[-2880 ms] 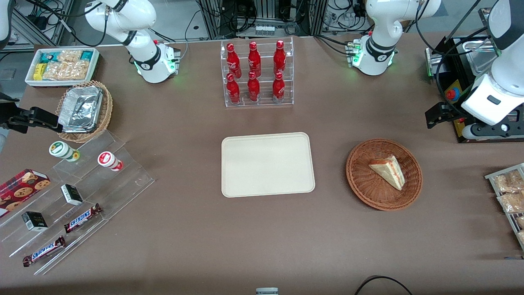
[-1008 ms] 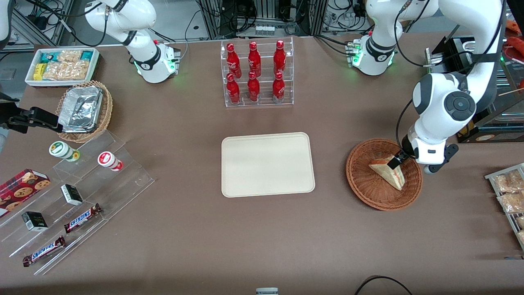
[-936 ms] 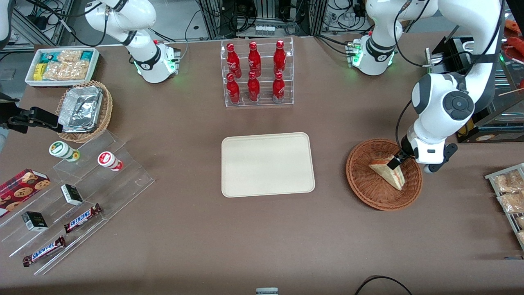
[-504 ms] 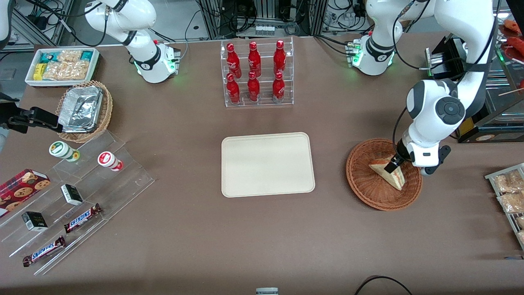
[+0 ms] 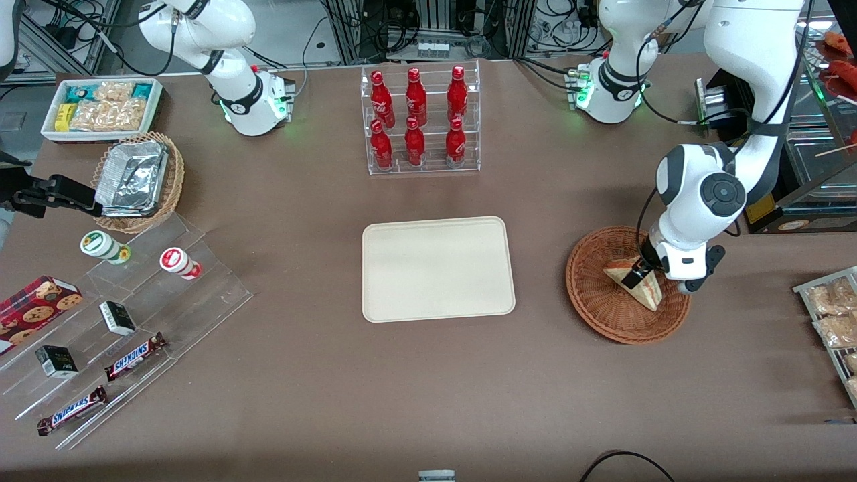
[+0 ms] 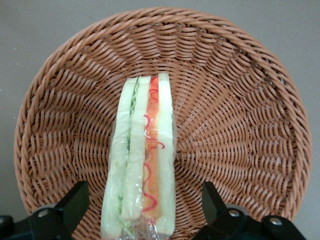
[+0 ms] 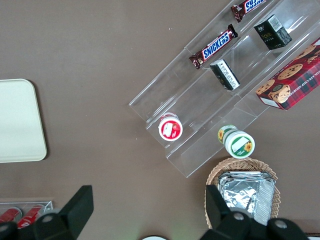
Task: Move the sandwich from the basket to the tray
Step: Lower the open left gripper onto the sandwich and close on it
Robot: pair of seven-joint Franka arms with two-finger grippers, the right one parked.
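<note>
The sandwich, a pale wedge with a red-orange and green filling stripe, lies in the round reddish-brown wicker basket. My left gripper is down inside the basket over the sandwich's thick end. In the left wrist view the sandwich runs lengthwise between the two black fingers. The gripper is open, with a gap of basket weave showing on each side of the bread. The cream-beige tray lies bare at the table's middle, beside the basket toward the parked arm's end, and its corner shows in the right wrist view.
A clear rack of red bottles stands farther from the camera than the tray. Snack packets on a rack lie at the working arm's end. A tan foil-filled basket, a white snack bin and acrylic steps sit at the parked arm's end.
The left arm came almost straight down over the sandwich. The sandwich has not moved.
</note>
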